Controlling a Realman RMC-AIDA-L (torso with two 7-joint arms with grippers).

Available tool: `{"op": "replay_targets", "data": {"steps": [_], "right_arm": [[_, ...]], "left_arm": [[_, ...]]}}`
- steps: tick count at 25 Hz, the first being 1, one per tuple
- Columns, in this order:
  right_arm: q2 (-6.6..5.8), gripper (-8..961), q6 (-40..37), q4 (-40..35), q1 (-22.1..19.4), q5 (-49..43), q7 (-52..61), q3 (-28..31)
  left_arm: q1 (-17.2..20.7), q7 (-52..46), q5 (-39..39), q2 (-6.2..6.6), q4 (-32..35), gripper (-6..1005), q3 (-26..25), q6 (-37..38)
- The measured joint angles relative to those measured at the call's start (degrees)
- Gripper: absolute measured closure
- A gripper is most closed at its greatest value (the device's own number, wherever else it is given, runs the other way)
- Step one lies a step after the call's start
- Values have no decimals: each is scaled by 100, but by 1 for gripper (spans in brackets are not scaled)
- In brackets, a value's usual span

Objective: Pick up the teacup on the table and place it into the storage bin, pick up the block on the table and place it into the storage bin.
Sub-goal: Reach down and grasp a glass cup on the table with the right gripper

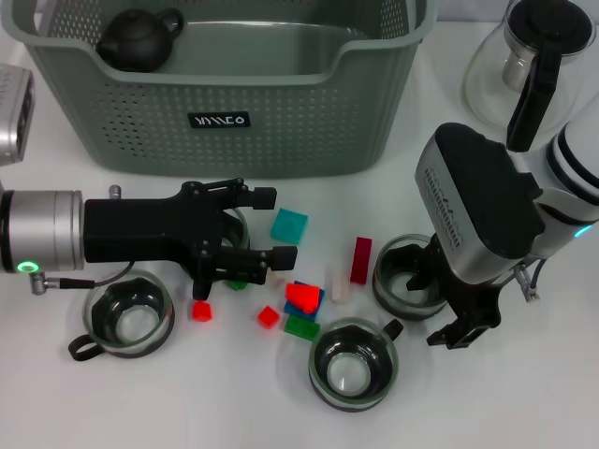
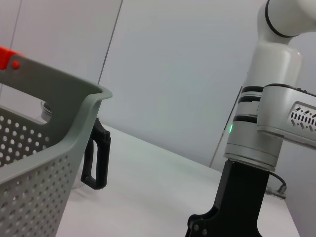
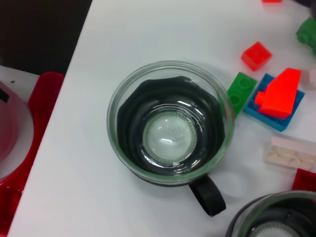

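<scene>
Four glass teacups stand on the white surface (image 1: pixel 524 393) before the storage bin (image 1: pixel 225 122): one (image 1: pixel 128 318) near the left claw (image 1: pixel 265 226), one partly hidden under it, one (image 1: pixel 354 365) at the front middle, and one (image 1: pixel 404 271) touching the right claw (image 1: pixel 463 327). Small blocks (image 1: pixel 301 301) lie scattered between them. The left claw hangs wide over the blocks, holding nothing; the right claw is open. Crowded blocks risk a stray nudge, and slick glass may slip.
</scene>
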Motion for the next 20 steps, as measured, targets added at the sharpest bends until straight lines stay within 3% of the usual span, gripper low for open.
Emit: {"op": "replay_targets", "data": {"steps": [6,12,14,20], "right_arm": [[0,220,65,22,1,-1,124,-20],[-7,335,16,48,67,-10,249,-23],[-9,544,10,50,68,-10,263,-23],[-9,776,-30,58,67,-11,301,-22]], "left_arm": [[17,10,0,-3,1,64,0,0],[18,12,-1,-3,0,65,0,-23],[17,12,-3,-3,-2,65,0,-57],[16,20,-7,-2,-6,65,0,-78]]}}
